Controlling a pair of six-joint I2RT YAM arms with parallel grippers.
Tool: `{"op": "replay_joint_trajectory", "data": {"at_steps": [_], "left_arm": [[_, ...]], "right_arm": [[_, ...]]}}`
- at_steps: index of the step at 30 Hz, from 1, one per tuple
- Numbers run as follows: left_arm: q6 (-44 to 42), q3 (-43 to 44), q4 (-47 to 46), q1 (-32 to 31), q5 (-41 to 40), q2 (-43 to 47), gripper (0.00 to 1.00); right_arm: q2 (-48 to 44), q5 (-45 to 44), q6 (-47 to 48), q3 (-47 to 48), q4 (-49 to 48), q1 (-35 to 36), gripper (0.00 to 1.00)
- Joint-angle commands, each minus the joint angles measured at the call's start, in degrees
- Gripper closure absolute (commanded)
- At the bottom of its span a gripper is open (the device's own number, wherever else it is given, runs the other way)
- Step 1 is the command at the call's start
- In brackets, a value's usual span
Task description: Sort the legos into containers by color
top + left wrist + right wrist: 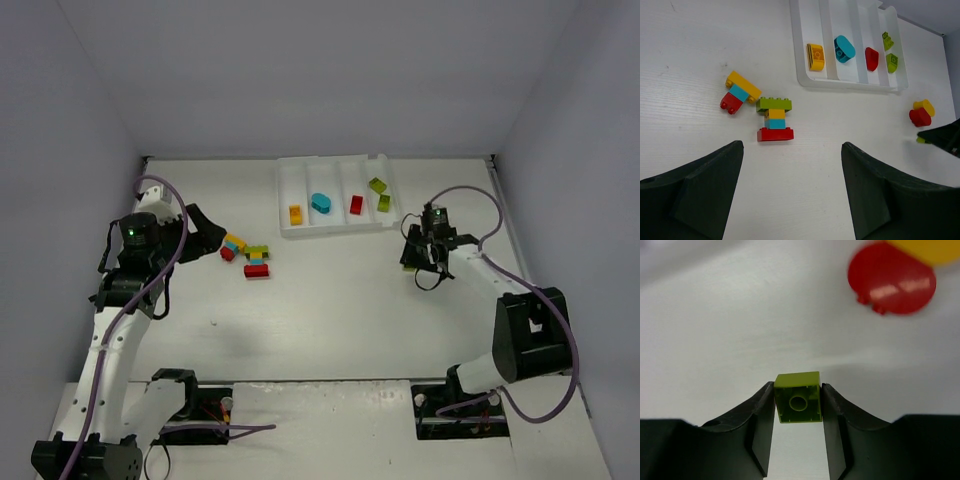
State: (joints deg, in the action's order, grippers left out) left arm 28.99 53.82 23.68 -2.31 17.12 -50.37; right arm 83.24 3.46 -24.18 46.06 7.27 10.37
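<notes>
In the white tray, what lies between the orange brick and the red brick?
A rounded cyan brick, alone in the compartment between those of the orange brick and the red brick. The top and left wrist views both show it.

Bright even light, soft shadows, blurry close-ups

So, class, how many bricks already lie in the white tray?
5: yellow-orange brick in the leftmost compartment, cyan brick next, red brick third, two lime green bricks in the rightmost. None looks hidden.
</notes>
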Motion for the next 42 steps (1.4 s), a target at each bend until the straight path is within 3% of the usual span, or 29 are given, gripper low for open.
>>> {"op": "replay_joint_trajectory", "data": {"at_steps": [1, 14, 23, 28, 32, 33, 38, 42], "left_arm": [[-0.16, 2.08, -3.47, -0.33, 0.37, -0.08, 0.27], [-0.25, 2.16, -3.29, -0.33, 0.19, -1.13, 0.27], [-0.08, 2.34, -3.2, -0.33, 0.63, -1.57, 0.27], [-0.17, 2.34, -3.2, -0.33, 0.63, -1.57, 0.27], [-0.17, 2.34, -3.2, -0.33, 0.72, -1.66, 0.27], [-0.17, 2.34, -3.12, -0.33, 0.63, -1.57, 0.27], [-0.25, 2.43, -3.03, -0.33, 0.63, -1.4, 0.27], [-0.25, 2.43, -3.03, -0.33, 0.72, -1.14, 0.27]], "right_arm": [[-3.01, -0.39, 2.12, 10.43, -3.92, 0.61, 1.0], [24.93, 3.3, 10.38, 42.07, -6.74, 0.79, 0.98], [38.83, 4.97, 13.99, 54.48, -6.74, 1.76, 0.84], [40.68, 3.57, 14.78, 54.92, -6.83, 1.76, 0.64], [39.11, 2.61, 15.04, 54.14, -6.74, 1.76, 0.38], [38.58, 2.25, 14.87, 53.26, -6.74, 1.76, 0.35], [32.62, -2.82, 13.99, 48.69, -6.74, 1.5, 0.34], [24.88, -9.96, 7.69, 38.18, -6.74, -0.52, 0.34]]}}
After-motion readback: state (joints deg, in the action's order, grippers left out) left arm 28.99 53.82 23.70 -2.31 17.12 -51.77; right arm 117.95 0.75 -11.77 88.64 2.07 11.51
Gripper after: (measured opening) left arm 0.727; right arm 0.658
